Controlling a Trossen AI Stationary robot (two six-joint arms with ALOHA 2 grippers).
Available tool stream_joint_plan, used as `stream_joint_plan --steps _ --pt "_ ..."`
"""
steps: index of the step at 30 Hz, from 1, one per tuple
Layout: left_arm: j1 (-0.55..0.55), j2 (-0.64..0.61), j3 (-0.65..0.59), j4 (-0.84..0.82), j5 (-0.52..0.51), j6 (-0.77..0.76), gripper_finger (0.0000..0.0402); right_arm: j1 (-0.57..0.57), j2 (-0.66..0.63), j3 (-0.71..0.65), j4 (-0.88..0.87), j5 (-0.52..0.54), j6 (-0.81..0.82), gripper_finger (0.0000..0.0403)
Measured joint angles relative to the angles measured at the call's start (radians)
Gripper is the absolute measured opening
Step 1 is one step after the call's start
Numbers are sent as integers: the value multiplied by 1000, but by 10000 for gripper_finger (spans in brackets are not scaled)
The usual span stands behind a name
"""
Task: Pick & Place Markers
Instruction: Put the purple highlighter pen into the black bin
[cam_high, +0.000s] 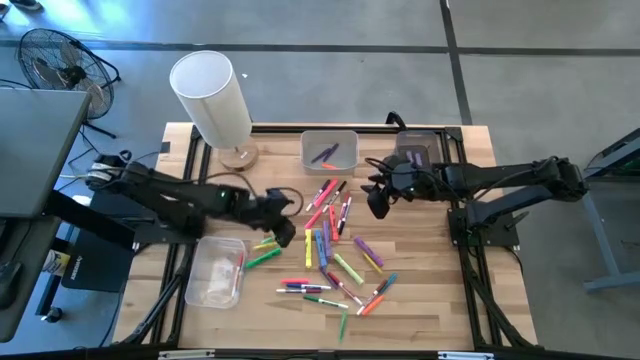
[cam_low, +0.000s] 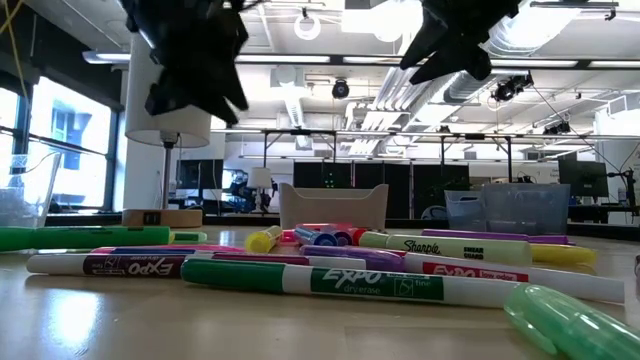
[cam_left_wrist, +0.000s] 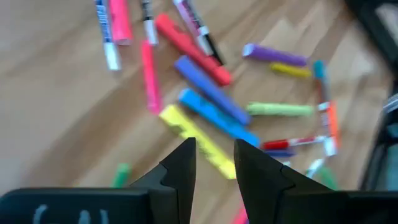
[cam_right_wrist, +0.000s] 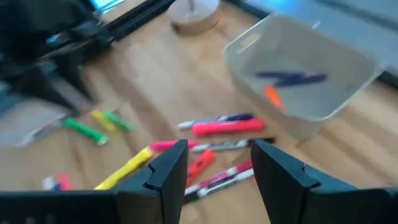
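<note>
Many short markers (cam_high: 335, 250) in pink, red, yellow, green, blue and purple lie flat and scattered on the middle of the wooden table; the low view shows them (cam_low: 330, 265) close up. My left gripper (cam_high: 285, 232) hangs open above the left side of the pile. In its wrist view (cam_left_wrist: 214, 155) the fingers stand over a yellow marker (cam_left_wrist: 196, 140) without touching it. My right gripper (cam_high: 378, 205) hovers open above the pile's far right part and holds nothing (cam_right_wrist: 219, 162). In the low view both grippers are lifted clear of the table.
A clear bin (cam_high: 330, 150) at the far middle holds a few markers, seen as blue and orange (cam_right_wrist: 292, 81). A second bin (cam_high: 415, 152) stands to its right. Another clear bin (cam_high: 218, 270) lies near the left. A lamp with a white shade (cam_high: 210, 95) stands at the far left.
</note>
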Motion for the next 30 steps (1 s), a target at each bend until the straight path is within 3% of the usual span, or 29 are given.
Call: stream_joint_plan --steps 3,9,15,22,24,30 --pt "90 0 0 -56 60 117 107 23 33 0 1 -19 31 165" --pt "227 -23 0 -143 97 360 107 97 123 0 3 41 117 153" --pt "311 -76 0 -193 118 566 107 143 224 0 1 -10 304 94" --pt "392 -229 -1 -264 118 712 107 182 311 0 -3 -91 514 11" --pt "405 -271 -1 -295 124 731 107 200 330 1 -11 -108 567 4" --pt "403 -326 -1 -348 125 757 107 261 433 163 -321 -115 666 2"
